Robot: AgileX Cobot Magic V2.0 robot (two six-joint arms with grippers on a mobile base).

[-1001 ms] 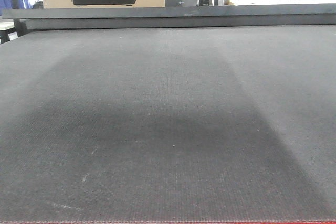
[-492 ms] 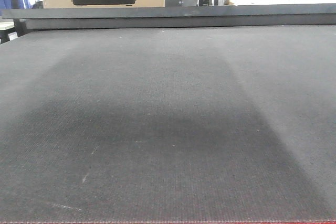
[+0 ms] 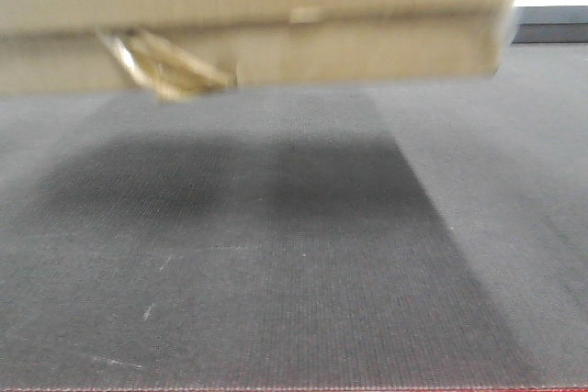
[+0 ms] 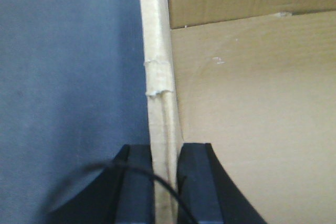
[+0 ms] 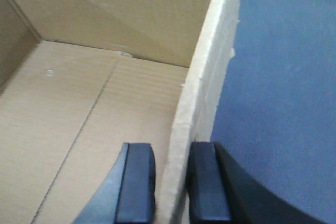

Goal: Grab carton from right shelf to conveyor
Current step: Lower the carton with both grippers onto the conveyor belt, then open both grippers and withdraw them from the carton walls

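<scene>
Over the conveyor (image 3: 303, 282), left tool (image 4: 165, 156) and right tool (image 5: 172, 156) pinch the carton (image 3: 276, 6).

From here I see the conveyor (image 3: 386, 300): a dark grey woven belt, thin red near edge, pale scuffs (image 3: 147, 312), and a broad shadow.

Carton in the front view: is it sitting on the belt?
No, the carton hangs above the conveyor, its shadow lying apart from its lower edge.
</scene>
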